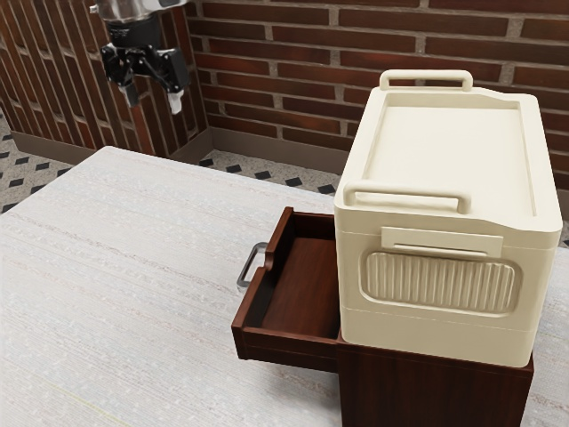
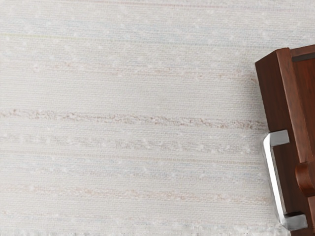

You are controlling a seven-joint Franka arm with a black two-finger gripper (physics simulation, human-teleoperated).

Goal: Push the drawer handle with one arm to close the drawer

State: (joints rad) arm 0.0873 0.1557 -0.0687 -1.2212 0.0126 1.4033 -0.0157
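Fingers [image 1: 175,102] spread, well apart from drawer handle [image 2: 274,179]

The room is closed in by a back wall [image 1: 267,76] and a side wall [image 1: 53,76], both faced in red-brown brick and met in a corner. Their feet are edged with a plain brownish baseboard [image 1: 258,145]. The pale speckled floor [image 1: 27,182] is patterned with dark diamonds. The whitish tabletop [image 1: 133,240] is streaked with faint reddish and grey lines and softly lit.

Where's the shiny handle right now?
The shiny handle is on the front of the open drawer, toward the exterior view's left, away from the cream box.
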